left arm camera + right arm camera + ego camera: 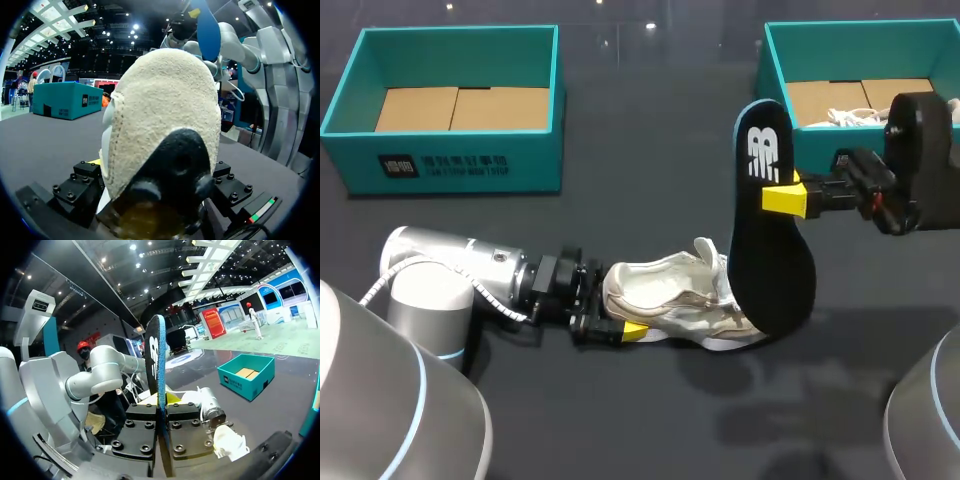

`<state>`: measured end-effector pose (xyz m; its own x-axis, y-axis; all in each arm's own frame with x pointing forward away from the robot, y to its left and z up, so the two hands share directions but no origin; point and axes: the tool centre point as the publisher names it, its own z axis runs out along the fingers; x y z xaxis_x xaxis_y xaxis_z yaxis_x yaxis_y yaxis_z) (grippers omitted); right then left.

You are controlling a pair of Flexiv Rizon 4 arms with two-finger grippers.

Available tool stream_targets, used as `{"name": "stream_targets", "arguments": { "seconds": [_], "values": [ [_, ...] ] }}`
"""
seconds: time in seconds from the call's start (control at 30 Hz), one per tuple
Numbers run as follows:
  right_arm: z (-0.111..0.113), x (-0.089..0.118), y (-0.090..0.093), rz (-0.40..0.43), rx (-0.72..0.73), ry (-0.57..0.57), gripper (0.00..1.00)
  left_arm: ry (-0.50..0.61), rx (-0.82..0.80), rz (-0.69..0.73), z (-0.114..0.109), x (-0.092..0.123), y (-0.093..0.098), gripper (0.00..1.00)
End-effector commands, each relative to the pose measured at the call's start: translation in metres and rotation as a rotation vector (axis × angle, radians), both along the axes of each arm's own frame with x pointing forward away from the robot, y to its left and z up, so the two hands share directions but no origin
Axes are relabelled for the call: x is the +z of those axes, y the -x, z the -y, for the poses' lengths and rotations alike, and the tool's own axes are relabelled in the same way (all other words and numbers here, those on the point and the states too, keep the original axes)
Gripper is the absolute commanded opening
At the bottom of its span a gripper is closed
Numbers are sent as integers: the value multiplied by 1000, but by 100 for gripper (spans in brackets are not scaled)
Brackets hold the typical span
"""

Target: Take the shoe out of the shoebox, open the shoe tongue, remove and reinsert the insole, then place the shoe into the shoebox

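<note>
A white shoe stands upright on the dark table, toe toward the right. My left gripper has both fingers against its heel from two sides and is shut on it; one yellow tip shows at the near side. In the left wrist view the shoe's heel fills the space between the fingers. The black insole hangs upright above the shoe's toe end, clear of the shoe, with my right gripper shut on its upper half. Seen edge-on, the insole is pinched in my right gripper.
An open teal shoebox with a bare cardboard floor stands at the back left. A second teal shoebox at the back right holds something white with laces. The far box also shows past my right gripper.
</note>
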<state>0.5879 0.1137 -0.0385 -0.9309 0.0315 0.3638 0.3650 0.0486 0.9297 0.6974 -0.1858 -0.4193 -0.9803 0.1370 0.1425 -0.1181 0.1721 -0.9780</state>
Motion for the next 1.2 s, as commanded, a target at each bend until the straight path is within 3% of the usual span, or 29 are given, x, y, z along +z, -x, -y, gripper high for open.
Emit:
{"name": "stream_targets", "arguments": {
  "seconds": [0.03, 0.47, 0.73, 0.97, 1.2],
  "values": [
    [13, 6, 18, 3, -26, -2, 0, 0, 1, 0, -1, -2, 1, 0],
    [19, 1, 25, -9, -41, -30, 0, 0, 1, 0, -1, -2, 1, 0],
    [23, 4, 27, -45, -133, 32, 0, 0, 1, 0, -1, -2, 1, 0],
    [19, 10, 21, -19, -132, 68, 0, 0, 1, 0, -1, -2, 1, 0],
    [21, 4, 15, 28, -109, 33, 0, 0, 1, 0, -1, -2, 1, 0]
  ]
}}
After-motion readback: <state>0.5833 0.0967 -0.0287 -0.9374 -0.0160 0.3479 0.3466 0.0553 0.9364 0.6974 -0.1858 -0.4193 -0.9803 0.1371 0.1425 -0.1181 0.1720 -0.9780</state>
